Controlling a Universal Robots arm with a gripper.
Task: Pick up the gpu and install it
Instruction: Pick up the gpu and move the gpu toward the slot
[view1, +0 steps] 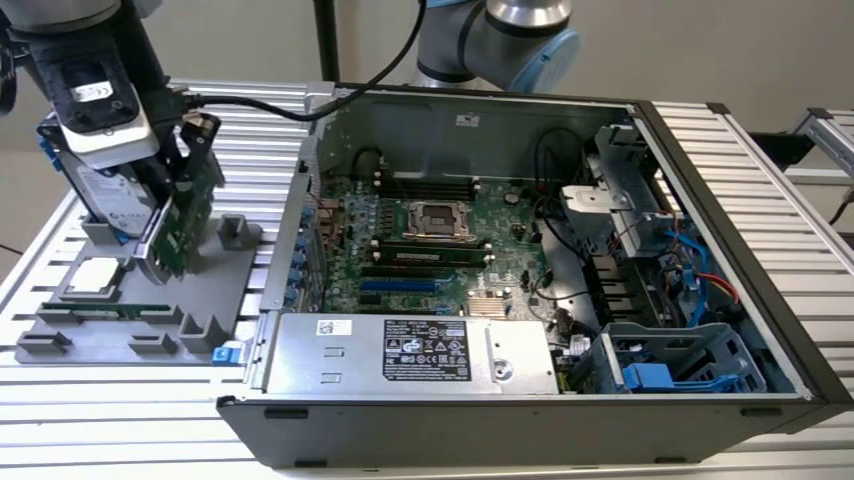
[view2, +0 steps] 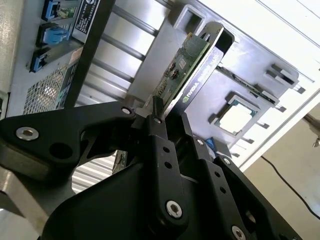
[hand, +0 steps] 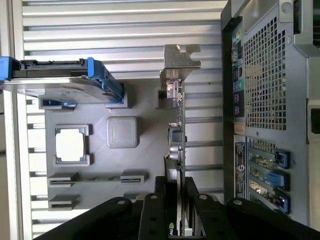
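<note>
**One firm grab on the left flank**

Far over at the exterior view's left, on the slatted aluminium table (view1: 120, 410), sits the flat grey plastic parts tray (view1: 200, 305). A silver hard drive with blue rails (view1: 114, 205) stands on edge at the tray's back. In front of it a square silver processor chip (view1: 96, 278) lies flat in its pocket. A narrow green memory stick (view1: 107, 310) lies nearer the camera.

Just beside the drive, toward the exterior view's right, here is the gpu (view1: 180, 225). It is a thin flat expansion card with a green circuit board on one face, black on the other, and a silver metal end bracket. It stands upright on edge at the tray.

The black robot gripper (view1: 180, 175) sits on it from above, and both wrist views make the call easy. The black fingers (view2: 162, 145) are clenched on the card's upper edge, one on each face, with the board sandwiched between them (hand: 177, 125). I cannot tell whether the card's lower edge rests in its tray slot or hangs just clear of it.

Across to the right lies the open black computer case (view1: 507, 435). Its green motherboard (view1: 400, 250) faces up, and a silver power supply box (view1: 400, 355) runs along the near wall. The gpu is outside the case, apart from the motherboard.
</note>
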